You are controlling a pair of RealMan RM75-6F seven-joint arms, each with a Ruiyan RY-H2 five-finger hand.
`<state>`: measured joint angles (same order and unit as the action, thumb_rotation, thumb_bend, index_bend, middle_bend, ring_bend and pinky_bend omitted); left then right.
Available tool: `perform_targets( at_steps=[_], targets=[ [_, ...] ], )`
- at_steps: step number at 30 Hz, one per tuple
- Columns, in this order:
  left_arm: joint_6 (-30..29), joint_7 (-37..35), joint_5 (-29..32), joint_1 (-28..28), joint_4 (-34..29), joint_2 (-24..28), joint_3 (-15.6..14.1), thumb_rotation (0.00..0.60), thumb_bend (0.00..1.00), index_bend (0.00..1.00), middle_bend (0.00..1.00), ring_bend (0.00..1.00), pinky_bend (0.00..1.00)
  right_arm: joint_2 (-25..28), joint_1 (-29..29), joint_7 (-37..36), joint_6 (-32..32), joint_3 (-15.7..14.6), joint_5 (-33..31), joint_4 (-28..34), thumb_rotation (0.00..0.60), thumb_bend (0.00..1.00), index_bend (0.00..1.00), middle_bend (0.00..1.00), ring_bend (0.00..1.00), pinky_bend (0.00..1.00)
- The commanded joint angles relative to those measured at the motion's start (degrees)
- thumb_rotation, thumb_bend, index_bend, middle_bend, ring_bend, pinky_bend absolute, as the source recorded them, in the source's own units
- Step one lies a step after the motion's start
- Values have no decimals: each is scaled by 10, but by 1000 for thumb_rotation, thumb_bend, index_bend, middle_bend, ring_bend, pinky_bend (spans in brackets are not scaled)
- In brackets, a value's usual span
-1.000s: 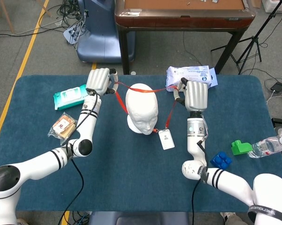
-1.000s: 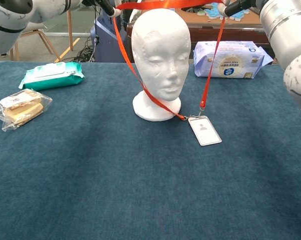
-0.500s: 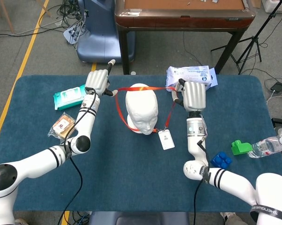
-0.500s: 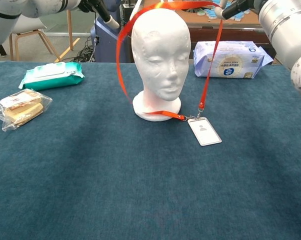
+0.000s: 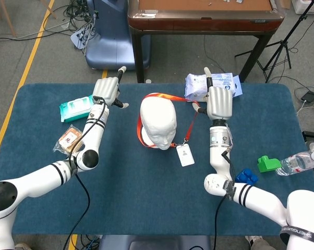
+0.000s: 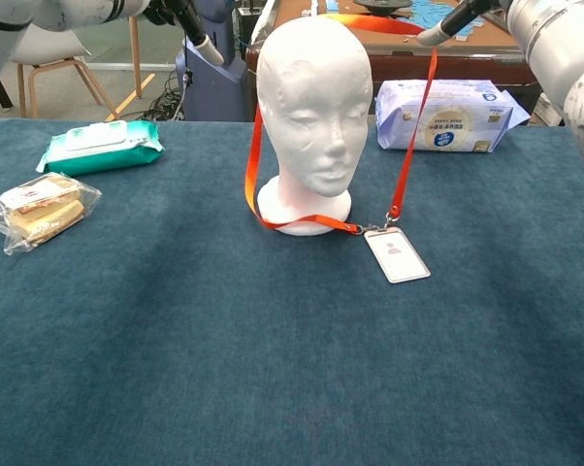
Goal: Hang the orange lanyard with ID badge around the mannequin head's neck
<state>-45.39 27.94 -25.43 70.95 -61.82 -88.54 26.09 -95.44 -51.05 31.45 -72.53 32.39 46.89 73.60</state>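
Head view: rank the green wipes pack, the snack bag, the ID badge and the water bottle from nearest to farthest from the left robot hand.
From the left robot hand:
1. Green wipes pack, just to its left.
2. Snack bag, below it near the table's left edge.
3. ID badge, past the mannequin head, toward the right robot hand's side.
4. Water bottle, at the far right table edge.

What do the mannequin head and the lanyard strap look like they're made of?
Mannequin head: probably foam, matte white with a faintly grainy, dull surface. Orange lanyard: likely flat woven fabric ribbon; it hangs limp and drapes in a loop, with a small metal-looking clip above the ID badge.
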Motion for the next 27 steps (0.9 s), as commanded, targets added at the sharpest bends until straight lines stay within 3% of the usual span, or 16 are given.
perform_targets(
  at_steps=[1,9,13,18,27],
  targets=[
    [8,8,10,1,-8,8,-6,600,23,0,922,924,924,7,2,-4,11,0,-10,9,600,0,3,1000,1000,1000],
    [3,19,16,6,-28,20,-19,600,0,0,855,880,884,39,11,-22,49,18,-68,67,600,0,3,1000,1000,1000],
    [-8,14,5,7,-24,17,-22,600,0,0,764,784,826,53,14,-37,62,26,-93,91,600,0,3,1000,1000,1000],
    [-29,-8,-13,1,-19,15,-14,600,0,0,660,682,808,66,18,-60,57,24,-82,111,600,0,3,1000,1000,1000],
    [-35,-31,-20,-28,-33,43,-13,600,0,0,647,661,807,101,42,-94,40,-2,-32,165,600,0,3,1000,1000,1000]
  ],
)
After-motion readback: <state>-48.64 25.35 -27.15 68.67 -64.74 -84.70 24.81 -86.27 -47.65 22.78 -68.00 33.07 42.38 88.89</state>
